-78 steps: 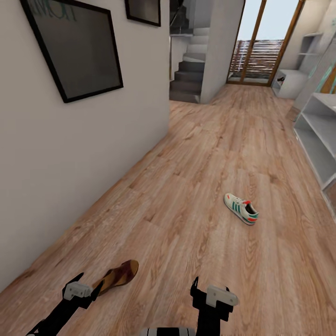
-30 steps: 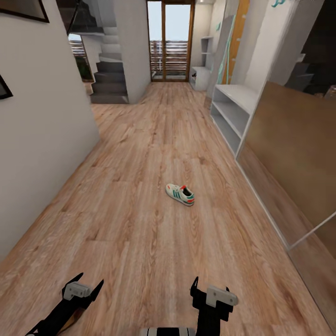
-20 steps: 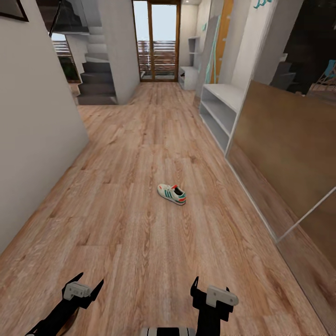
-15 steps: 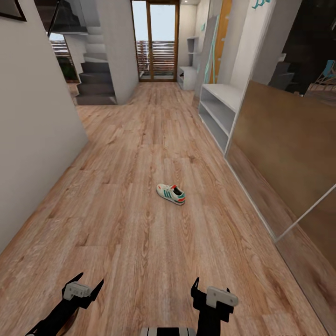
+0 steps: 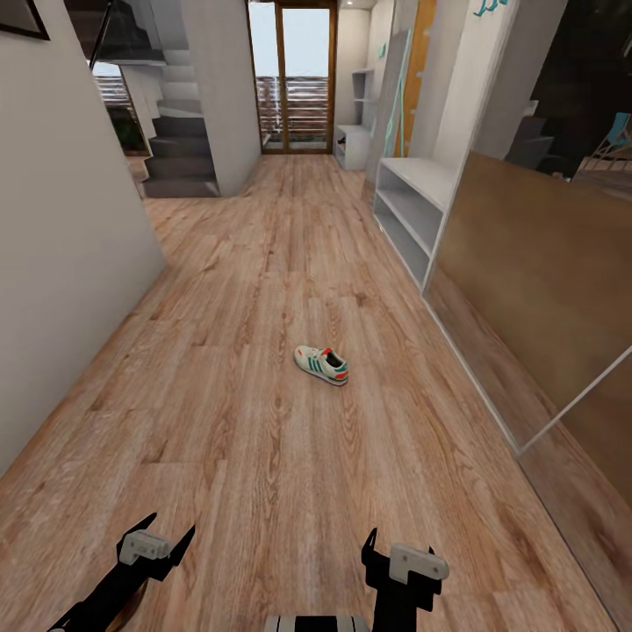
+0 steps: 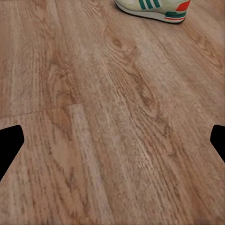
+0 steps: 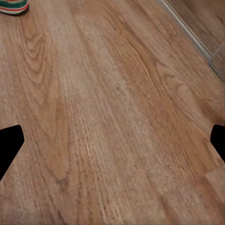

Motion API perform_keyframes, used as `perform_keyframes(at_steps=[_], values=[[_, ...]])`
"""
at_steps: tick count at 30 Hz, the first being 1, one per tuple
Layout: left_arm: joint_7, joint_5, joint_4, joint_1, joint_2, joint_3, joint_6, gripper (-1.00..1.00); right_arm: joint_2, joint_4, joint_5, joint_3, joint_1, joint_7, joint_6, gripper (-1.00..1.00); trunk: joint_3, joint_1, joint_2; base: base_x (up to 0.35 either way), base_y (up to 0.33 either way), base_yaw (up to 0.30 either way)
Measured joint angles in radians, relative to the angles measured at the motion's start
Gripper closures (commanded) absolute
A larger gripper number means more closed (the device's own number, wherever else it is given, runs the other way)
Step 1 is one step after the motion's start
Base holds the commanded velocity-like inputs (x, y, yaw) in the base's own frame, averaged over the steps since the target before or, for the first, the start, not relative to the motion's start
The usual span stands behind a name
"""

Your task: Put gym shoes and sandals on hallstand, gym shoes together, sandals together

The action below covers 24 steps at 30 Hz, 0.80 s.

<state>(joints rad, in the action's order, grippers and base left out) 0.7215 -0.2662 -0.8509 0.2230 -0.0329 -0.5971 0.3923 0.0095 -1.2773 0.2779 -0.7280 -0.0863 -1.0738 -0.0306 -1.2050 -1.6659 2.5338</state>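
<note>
One gym shoe (image 5: 321, 364), cream-white with green stripes and an orange-red heel, lies on its sole in the middle of the corridor floor (image 5: 263, 456), well ahead of both arms. The left wrist view catches the gym shoe (image 6: 152, 7) at the frame's edge, and the right wrist view catches a corner of the gym shoe (image 7: 14, 6). The hallstand (image 5: 405, 206), pale grey with open shelves, stands along the right wall beyond the shoe. My left gripper (image 5: 168, 529) (image 6: 112, 145) and right gripper (image 5: 393, 551) (image 7: 112, 145) hang low over bare planks, both open and empty. A brown sliver under my left forearm (image 5: 133, 604) is the edge of a sandal.
A white wall (image 5: 61, 263) runs along the left. A large brown panel with a pale frame (image 5: 535, 290) lines the right side nearer than the hallstand. Grey stairs (image 5: 180, 154) and a glazed door (image 5: 303, 79) close the corridor's far end. Wide floor lies around the shoe.
The head view has swung right, from the picture wall to straight down the corridor, so the sandal beside my left gripper is now mostly hidden under my left forearm. Over the last half second nothing visibly moved.
</note>
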Motion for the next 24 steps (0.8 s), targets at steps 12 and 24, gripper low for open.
perform_keyframes(at_steps=[12,24], values=[[0.001,0.000,-0.001,0.000,0.000,0.000,0.000,-1.00,0.000,0.003,0.000,0.000,0.000,0.000,0.000,-1.00,0.000,0.000,0.000,0.000,0.156,0.000],[0.001,-0.003,0.004,0.000,0.000,0.006,0.000,-1.00,0.000,0.004,0.000,-0.001,0.000,0.001,0.000,-1.00,0.000,0.000,0.000,-0.077,0.269,0.000]])
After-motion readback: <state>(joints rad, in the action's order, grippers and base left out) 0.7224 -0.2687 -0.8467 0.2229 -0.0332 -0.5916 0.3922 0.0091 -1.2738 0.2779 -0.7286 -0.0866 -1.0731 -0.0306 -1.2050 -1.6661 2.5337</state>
